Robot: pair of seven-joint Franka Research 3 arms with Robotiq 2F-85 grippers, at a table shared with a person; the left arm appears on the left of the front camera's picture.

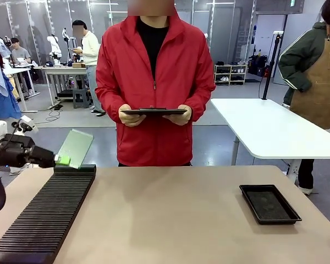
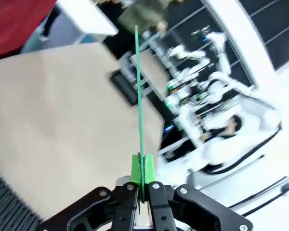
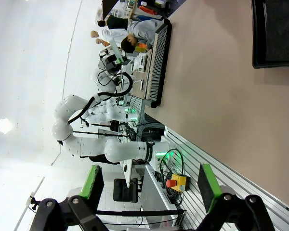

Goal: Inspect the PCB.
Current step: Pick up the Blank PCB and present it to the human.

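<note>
Beige desk (image 1: 170,220) carries a black slotted rack (image 1: 44,214) and tray (image 1: 269,203); over the rack's far end, the left hand (image 1: 63,160) pinches the PCB (image 1: 75,147) aloft, tilted; the right hand (image 3: 149,185) stands spread.

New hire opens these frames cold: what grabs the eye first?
The left gripper holds the PCB by its lower edge, tilted in the air above the far end of the black slotted rack at the left of the table. Straight across, a person in a red jacket stands holding a dark tablet in both hands. A black tray lies on the right side.
</note>
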